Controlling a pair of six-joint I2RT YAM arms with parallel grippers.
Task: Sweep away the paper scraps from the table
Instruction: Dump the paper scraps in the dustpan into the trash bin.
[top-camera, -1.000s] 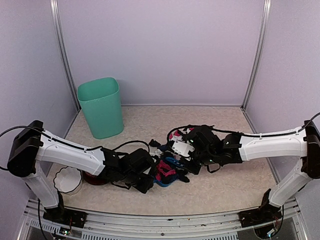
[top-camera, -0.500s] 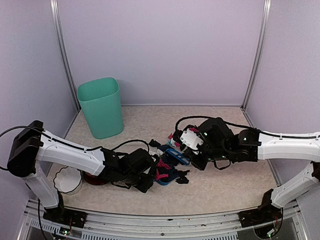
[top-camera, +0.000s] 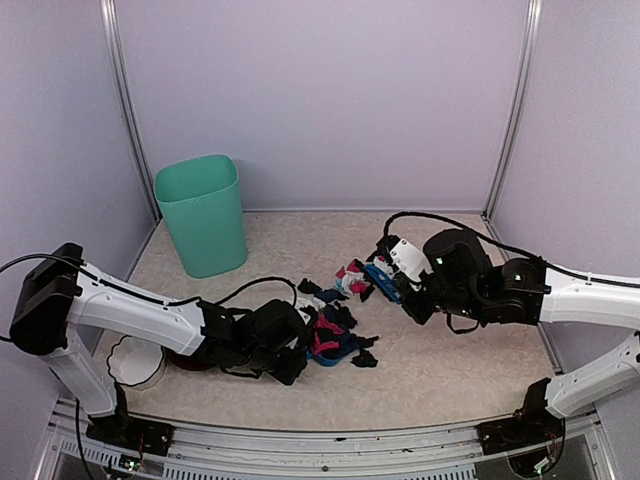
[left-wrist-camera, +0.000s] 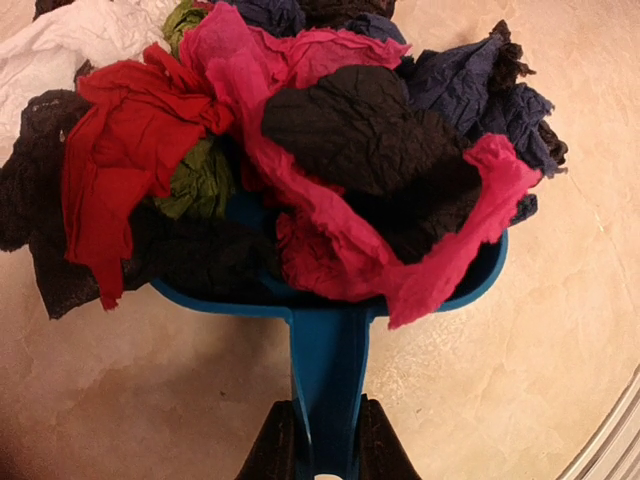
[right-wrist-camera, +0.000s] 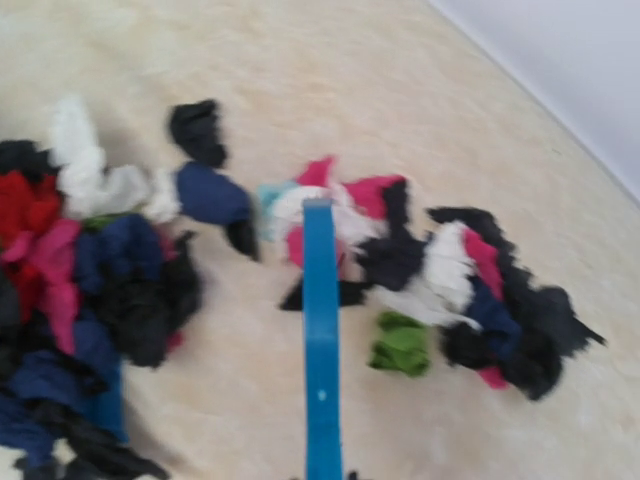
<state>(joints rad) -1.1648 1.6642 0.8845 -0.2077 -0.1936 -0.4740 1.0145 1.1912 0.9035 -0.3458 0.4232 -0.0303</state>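
Here, left tool (left-wrist-camera: 322, 452) grips blue plastic dustpan (left-wrist-camera: 330, 350) heaped with crumpled paper scraps (left-wrist-camera: 350, 130). Right tool (top-camera: 400, 285) holds small blue hand brush (right-wrist-camera: 320, 320).

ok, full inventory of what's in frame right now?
paper scraps: many, mostly black plus pink, red, white, green; heaped in the dustpan, more loose on the table beyond it
dustpan: one, blue; centre front
brush: one, blue; over the loose scraps
bin: one, green; far left
dish: one, white; near left corner
dark red item: one; beside the dish, mostly hidden by the left arm
table: one, beige
left gripper: black, shut on the dustpan handle
right gripper: black, shut on the brush
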